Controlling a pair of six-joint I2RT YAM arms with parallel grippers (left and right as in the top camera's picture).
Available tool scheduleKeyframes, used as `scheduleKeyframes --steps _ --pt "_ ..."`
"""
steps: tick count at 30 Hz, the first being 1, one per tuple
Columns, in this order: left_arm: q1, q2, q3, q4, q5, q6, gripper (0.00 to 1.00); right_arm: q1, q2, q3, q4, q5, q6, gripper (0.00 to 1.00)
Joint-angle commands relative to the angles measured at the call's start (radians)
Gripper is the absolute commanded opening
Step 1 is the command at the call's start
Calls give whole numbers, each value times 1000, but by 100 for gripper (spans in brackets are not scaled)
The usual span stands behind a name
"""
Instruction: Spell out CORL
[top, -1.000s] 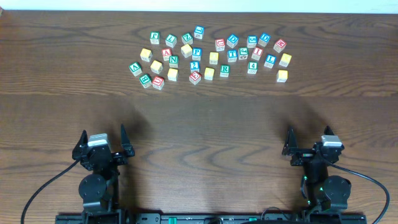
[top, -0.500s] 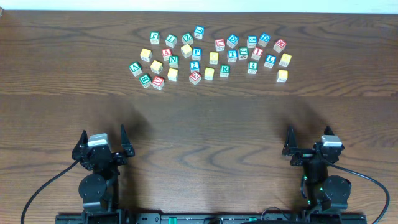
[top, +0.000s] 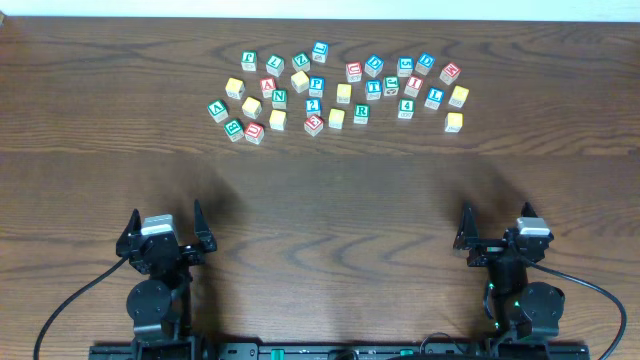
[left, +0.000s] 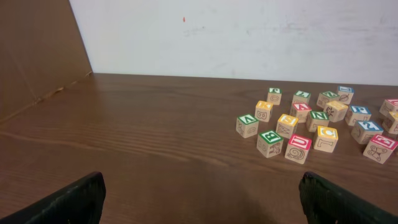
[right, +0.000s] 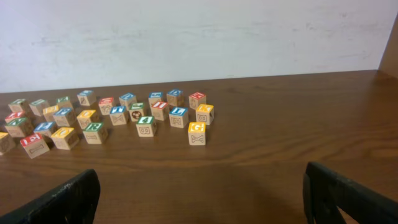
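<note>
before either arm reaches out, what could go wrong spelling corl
1. Crowding: the green R cube sits close beside a yellow-topped cube, so a descending grasp could knock neighbours askew.
2. Wrong pick: several cubes show plain yellow tops from overhead, no letter readable, so C or O could be mistaken.
3. The blue L cube is similarly hemmed in.

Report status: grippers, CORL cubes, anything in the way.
Left gripper and right gripper open, empty, near edge. Green R cube, blue L cube loose at far side, nothing spelled. Other cubes crowd both.
</note>
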Motion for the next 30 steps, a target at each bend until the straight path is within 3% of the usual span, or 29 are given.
scheduleKeyframes --steps 1,30 --pt "-4 -6 -26 -29 2 14 98 -13 -6 -3 -1 -6 -12 99" --pt "-4 -6 -26 -27 -12 47 98 -13 -6 -3 -1 -6 -12 99"
